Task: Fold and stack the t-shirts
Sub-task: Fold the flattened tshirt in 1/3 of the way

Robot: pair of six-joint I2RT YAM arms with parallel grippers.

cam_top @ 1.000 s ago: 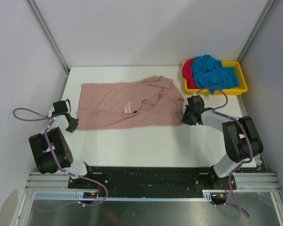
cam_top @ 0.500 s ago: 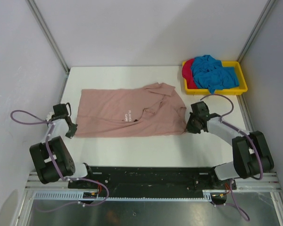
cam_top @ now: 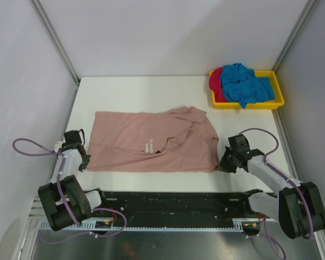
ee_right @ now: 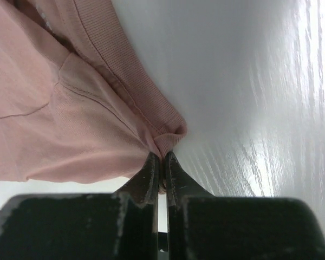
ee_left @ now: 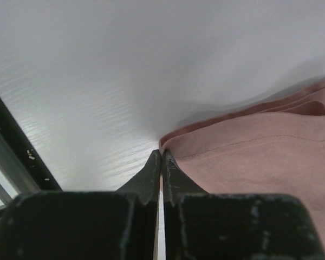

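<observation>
Top external: the pink t-shirt [cam_top: 146,143] lies spread across the middle of the table [cam_top: 151,92], limp and light, best held by its near corners, where the left gripper [cam_top: 83,163] and right gripper [cam_top: 222,166] each pinch cloth.

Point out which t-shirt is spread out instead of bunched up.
The dusty pink t-shirt, spread out on the white table. The blue t-shirt and red t-shirt lie crumpled together in the yellow tray at the far right corner.
</observation>
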